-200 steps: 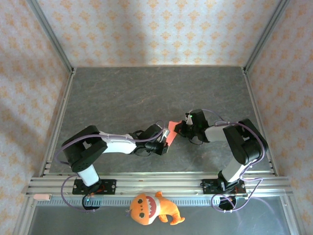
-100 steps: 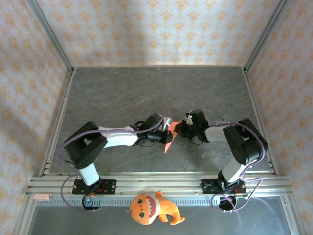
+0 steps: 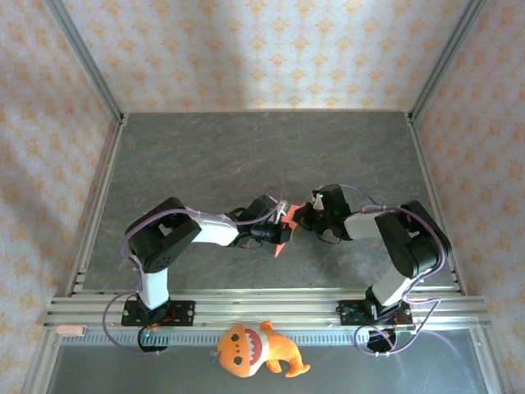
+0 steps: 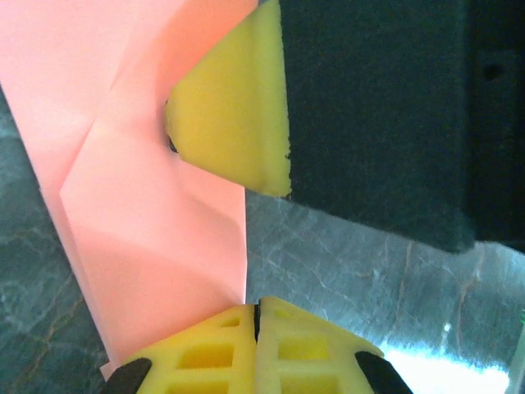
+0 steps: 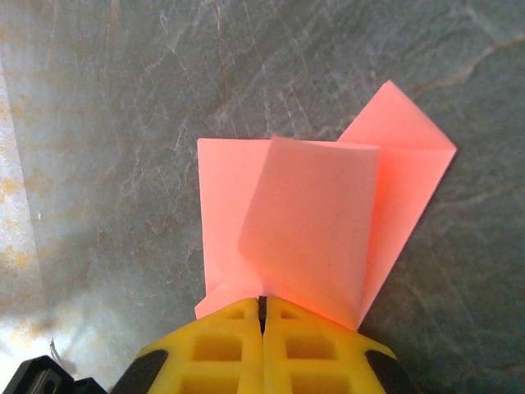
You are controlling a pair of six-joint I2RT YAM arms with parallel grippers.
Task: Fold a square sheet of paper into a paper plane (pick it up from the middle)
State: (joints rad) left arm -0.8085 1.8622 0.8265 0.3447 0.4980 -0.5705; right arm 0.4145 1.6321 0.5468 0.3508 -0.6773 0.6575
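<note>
at right hand (image 5: 262,307), folded pink paper (image 5: 312,222)

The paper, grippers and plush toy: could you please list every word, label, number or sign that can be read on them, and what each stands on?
None: no text can be read in any view.
The square sheet of paper is plain pink, with creases only.
The left gripper and the right gripper, both shut on it, bear no visible markings.
The orange plush toy has a face but no lettering.
</note>
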